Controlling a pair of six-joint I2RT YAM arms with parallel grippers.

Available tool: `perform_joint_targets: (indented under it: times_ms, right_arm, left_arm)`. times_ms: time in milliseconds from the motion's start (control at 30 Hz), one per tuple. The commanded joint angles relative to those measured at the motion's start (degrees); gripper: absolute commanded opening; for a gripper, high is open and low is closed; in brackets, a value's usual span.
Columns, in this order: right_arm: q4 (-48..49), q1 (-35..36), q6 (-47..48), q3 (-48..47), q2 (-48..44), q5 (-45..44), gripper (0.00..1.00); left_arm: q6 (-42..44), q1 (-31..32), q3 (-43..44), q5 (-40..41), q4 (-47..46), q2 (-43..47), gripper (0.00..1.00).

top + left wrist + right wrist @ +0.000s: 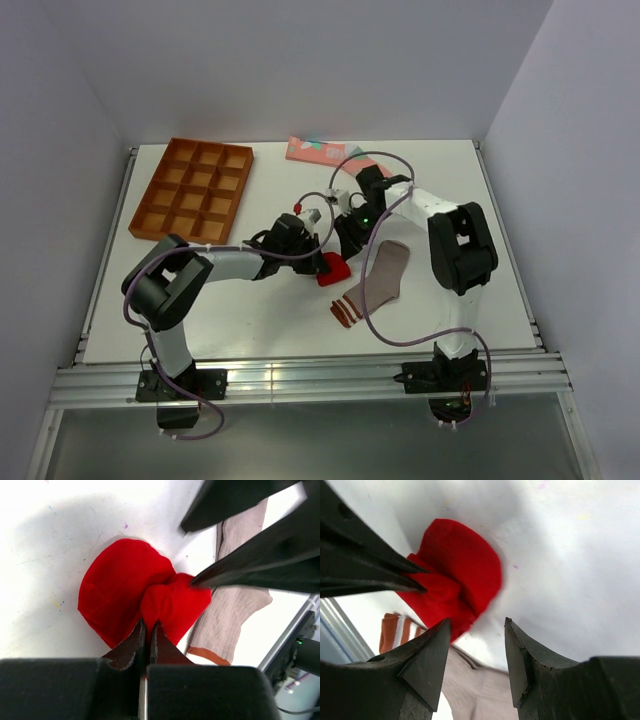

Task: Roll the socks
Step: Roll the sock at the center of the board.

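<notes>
The red sock (125, 590) is soft matt cloth; the grey-brown sock (235, 610) at its three o'clock is ribbed knit. The white counter (45, 540) looks smooth, the left fingers (127, 652) matt black.

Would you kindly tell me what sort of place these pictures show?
Probably a robotics lab test cell: a white table boxed in by plain walls, two arms bolted to an aluminium rail at its near edge, and practice props: a red sock, a grey-brown sock and an orange divided tray.
</notes>
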State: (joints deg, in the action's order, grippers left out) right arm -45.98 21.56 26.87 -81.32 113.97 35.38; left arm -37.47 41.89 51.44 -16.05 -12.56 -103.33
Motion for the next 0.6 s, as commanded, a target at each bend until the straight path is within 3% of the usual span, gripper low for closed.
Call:
perform_joint_targets:
  times_ms: [0, 200, 567]
  right_arm:
    - [5.5, -3.3, -0.2, 1.1, -5.1, -1.0, 0.55]
    - [7.3, -7.6, 5.0, 6.5, -10.5, 3.8, 0.54]
    - [19.3, -5.6, 17.8, 23.7, -25.8, 2.2, 0.52]
  left_arm:
    - [-1.2, -0.8, 2.1, -1.3, 10.0, -2.8, 0.0]
    - [-1.7, -1.5, 6.3, -3.3, 16.0, -5.0, 0.0]
    - [-1.1, -5.4, 11.1, -13.7, 21.2, -10.5, 0.0]
